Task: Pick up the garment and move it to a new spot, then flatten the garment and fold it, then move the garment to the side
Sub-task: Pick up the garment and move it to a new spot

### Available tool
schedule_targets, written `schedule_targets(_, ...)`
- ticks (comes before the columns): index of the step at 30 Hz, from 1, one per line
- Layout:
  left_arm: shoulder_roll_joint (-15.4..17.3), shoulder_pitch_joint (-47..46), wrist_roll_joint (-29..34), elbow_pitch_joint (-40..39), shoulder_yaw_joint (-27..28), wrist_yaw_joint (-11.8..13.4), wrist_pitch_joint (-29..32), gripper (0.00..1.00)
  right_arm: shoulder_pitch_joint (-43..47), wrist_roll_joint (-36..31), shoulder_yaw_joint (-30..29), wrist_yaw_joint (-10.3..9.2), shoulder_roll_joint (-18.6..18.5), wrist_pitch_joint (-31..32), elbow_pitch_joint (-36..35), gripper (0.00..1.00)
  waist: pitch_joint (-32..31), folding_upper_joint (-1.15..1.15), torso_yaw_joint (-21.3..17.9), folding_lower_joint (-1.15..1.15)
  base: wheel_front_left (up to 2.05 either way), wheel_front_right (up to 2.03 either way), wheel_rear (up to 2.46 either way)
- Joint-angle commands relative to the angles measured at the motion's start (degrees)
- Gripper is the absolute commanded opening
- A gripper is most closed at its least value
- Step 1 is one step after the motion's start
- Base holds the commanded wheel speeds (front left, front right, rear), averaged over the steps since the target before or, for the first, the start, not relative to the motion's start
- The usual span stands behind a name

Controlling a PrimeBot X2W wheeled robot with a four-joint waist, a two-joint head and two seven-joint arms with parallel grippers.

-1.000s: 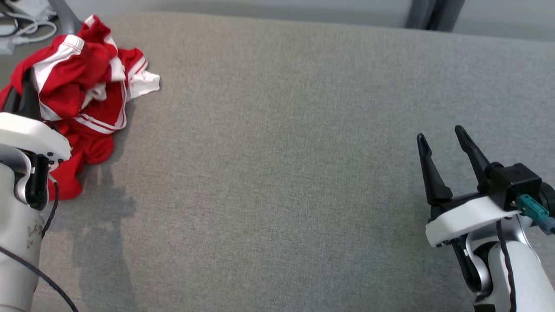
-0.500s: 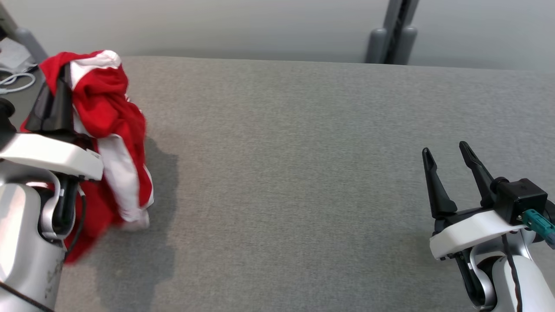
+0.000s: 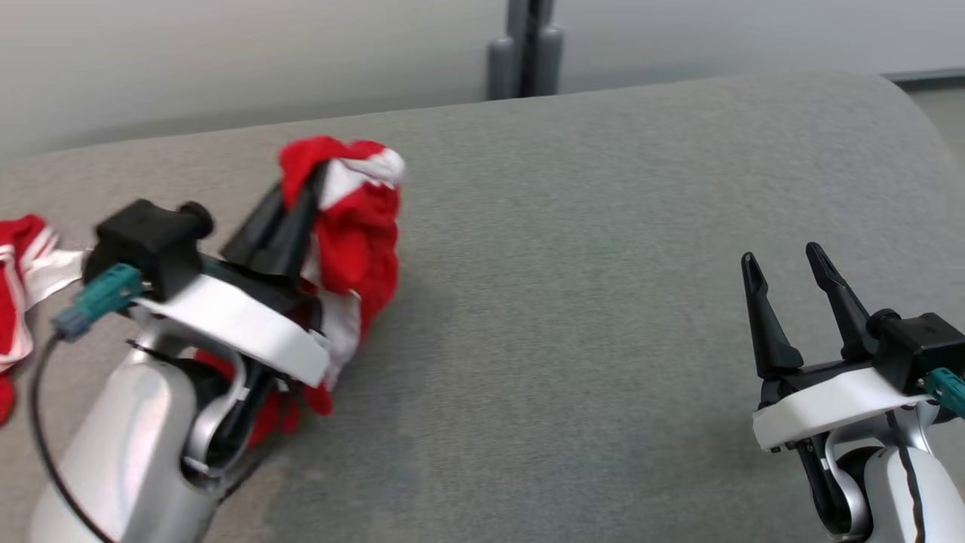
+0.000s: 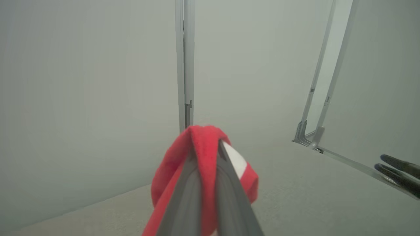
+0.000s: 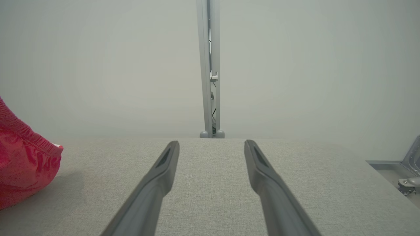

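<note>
Hanging from the left gripper (image 3: 305,187), whose fingers are clenched on its top fold, the red-and-white garment (image 3: 363,230) reaches down to the grey fabric surface (image 3: 588,249), left of centre. The right gripper (image 3: 781,256) is spread wide, well apart from the garment. A grey post (image 3: 525,60) rises behind the far edge. More red-and-white cloth (image 3: 16,286) lies at the left edge.

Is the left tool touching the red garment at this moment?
Touching. The left wrist view shows the left tool shut, with the red garment pinched between its fingers and draped over their tips.
</note>
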Motion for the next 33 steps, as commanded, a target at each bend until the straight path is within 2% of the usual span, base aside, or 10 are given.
schedule_targets(1, -0.23, -0.36, 0.04, -0.29, -0.91, -0.66, 0.59, 0.00, 0.38, 0.41, -0.22, 0.01, -0.23, -0.31, -0.13, 1.00, 1.15, 0.00, -3.96, 0.00, 0.00, 0.00, 0.00)
schedule_targets(8, -4.20, -2.43, 1.00, 1.73, -10.62, -4.32, 4.08, 0.00, 0.74, 1.93, -0.30, 0.01, -0.21, -1.38, 0.18, 1.00, 3.51, 0.00, -10.26, 0.00, 0.00, 0.00, 0.00)
schedule_targets(9, -5.49, -3.11, 1.47, 2.46, -13.79, -5.21, 4.56, 0.00, 0.76, 2.41, -0.32, 0.01, -0.22, -1.91, 0.47, 1.00, 4.20, 0.00, -11.57, 0.00, 0.00, 0.00, 0.00)
schedule_targets(14, -8.04, -5.29, 1.65, 3.56, -19.89, -6.49, 5.02, 0.00, 0.86, 3.71, -0.51, 0.01, -0.21, -3.00, 1.13, 1.00, 5.95, 0.00, -13.39, 0.00, 0.00, 0.00, 0.00)
schedule_targets(19, -7.13, -6.07, 2.37, 7.36, -20.96, -6.23, 5.47, 0.00, 0.39, 4.48, -0.35, 0.01, -0.22, -4.13, 2.24, 1.00, 7.22, 0.00, -13.52, 0.00, 0.00, 0.00, 0.00)
schedule_targets(25, -5.63, -5.85, 1.69, 15.22, -19.78, -5.82, 5.15, 0.00, -0.74, 4.93, 0.43, 0.01, -0.21, -4.87, 3.52, 1.00, 8.53, 0.00, -11.79, 0.00, 0.00, 0.00, 0.00)
schedule_targets(30, -5.92, -6.19, 1.05, 19.84, -20.27, -6.24, 4.10, 0.00, -1.33, 4.71, 0.81, 0.01, -0.24, -5.01, 4.50, 1.00, 8.67, 0.00, -10.21, 0.00, 0.00, 0.00, 0.00)
schedule_targets(31, -6.28, -6.28, 0.81, 21.28, -20.93, -6.48, 3.54, 0.72, -1.50, 4.43, 1.06, 0.01, -0.23, -4.92, 4.89, 1.00, 8.51, 0.00, -9.49, 0.00, 0.00, 0.00, 0.00)
schedule_targets(32, -6.28, -6.28, 0.81, 21.28, -20.93, -6.48, 3.54, 0.72, -1.50, 4.43, 1.06, 0.01, -0.23, -4.92, 4.89, 1.00, 8.51, 0.00, -9.49, 0.00, 0.00, 0.00, 0.00)
schedule_targets(33, -6.56, -6.25, 0.53, 21.66, -21.20, -6.62, 2.91, 1.00, -1.53, 4.32, 1.08, 0.01, -0.24, -4.88, 5.08, 1.00, 8.35, 0.00, -9.16, 0.00, 0.00, 0.00, 0.00)
